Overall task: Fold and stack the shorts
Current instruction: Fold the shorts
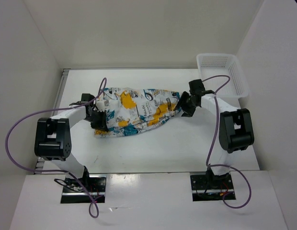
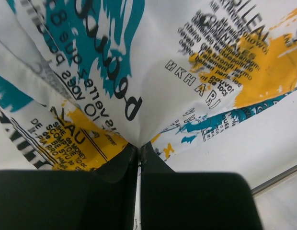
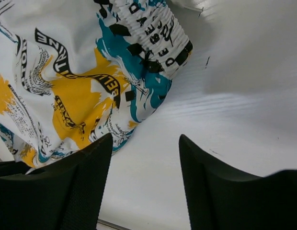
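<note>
The shorts [image 1: 139, 111], white with a teal, yellow-orange and black print, lie crumpled across the middle of the table. My left gripper [image 1: 99, 115] is at their left end and is shut on a pinch of the fabric; in the left wrist view the cloth [image 2: 153, 72] rises from between the closed fingertips [image 2: 139, 146]. My right gripper [image 1: 184, 104] is open and empty just off the shorts' right end. In the right wrist view the shorts [image 3: 76, 81] with their gathered waistband [image 3: 155, 36] lie ahead and left of the spread fingers [image 3: 93, 158].
A white plastic mesh basket [image 1: 225, 72] stands at the back right corner of the table. White walls enclose the table on the left, back and right. Bare table surface [image 1: 153, 148] lies between the shorts and the arm bases.
</note>
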Robot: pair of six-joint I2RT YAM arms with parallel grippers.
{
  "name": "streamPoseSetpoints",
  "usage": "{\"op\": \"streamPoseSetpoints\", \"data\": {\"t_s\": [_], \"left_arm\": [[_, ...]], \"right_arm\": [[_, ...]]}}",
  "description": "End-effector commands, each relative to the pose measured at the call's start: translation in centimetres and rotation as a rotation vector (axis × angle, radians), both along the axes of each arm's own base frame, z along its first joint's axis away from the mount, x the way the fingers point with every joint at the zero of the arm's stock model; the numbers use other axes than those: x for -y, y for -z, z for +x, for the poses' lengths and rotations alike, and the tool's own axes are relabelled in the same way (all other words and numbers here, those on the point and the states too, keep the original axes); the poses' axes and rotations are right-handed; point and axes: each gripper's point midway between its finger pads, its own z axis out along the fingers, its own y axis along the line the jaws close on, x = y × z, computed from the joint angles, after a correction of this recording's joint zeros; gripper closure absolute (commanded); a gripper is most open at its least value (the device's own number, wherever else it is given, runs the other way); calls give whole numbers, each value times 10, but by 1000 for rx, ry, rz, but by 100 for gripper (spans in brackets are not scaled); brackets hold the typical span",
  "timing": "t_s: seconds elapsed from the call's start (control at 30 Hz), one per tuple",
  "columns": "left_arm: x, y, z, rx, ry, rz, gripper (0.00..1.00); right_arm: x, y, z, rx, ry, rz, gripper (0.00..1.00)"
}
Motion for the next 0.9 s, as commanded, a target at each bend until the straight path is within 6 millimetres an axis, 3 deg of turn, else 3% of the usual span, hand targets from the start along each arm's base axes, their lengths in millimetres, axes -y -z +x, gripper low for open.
{"op": "streamPoseSetpoints", "data": {"t_s": [0.0, 0.17, 0.23, 0.33, 0.47, 0.63, 0.83, 0.87], "left_arm": [[4, -20, 28, 87, 16, -19, 100], [3, -56, 43, 151, 13, -9, 100], [3, -68, 43, 168, 13, -9, 100], [3, -87, 41, 209, 13, -9, 100], [1, -100, 30, 229, 9, 2, 100], [-7, -102, 5, 202, -12, 29, 100], [1, -81, -45, 134, 4, -13, 100], [3, -66, -64, 77, 7, -24, 100]], "right_arm": [[-5, 5, 22, 40, 3, 19, 41], [-11, 23, 42, 24, -1, 24, 70], [-11, 17, 54, 49, 3, 21, 86], [-10, 8, 60, 66, -10, 4, 99], [-4, -15, 58, 93, -42, -38, 100], [-1, -31, 37, 91, -82, -92, 99], [1, -8, 10, 29, -103, -107, 99], [-3, -4, 6, 19, -114, -108, 99]]}}
